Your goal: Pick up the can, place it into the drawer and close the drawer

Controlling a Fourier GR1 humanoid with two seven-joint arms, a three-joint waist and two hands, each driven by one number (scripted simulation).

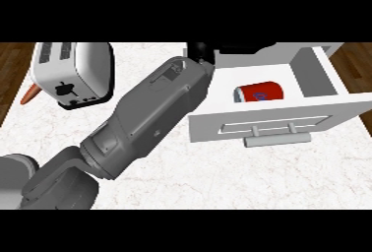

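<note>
A red can (pixel 260 92) lies on its side inside the open white drawer (pixel 276 120), near the middle of its floor. My left forearm comes in from the lower left and runs diagonally up to the drawer's rear left corner. My left hand (pixel 205 51) sits there at the picture's upper edge, partly cut off. Its dark fingers (pixel 247 47) stretch to the right along the drawer's back edge, apart from the can and holding nothing. The right hand does not show.
A white and silver toaster (pixel 73 74) stands at the counter's far left, with an orange carrot-like thing (pixel 27 94) beside it. The drawer's handle (pixel 274 141) juts toward me at the right. Wooden floor shows past both counter ends.
</note>
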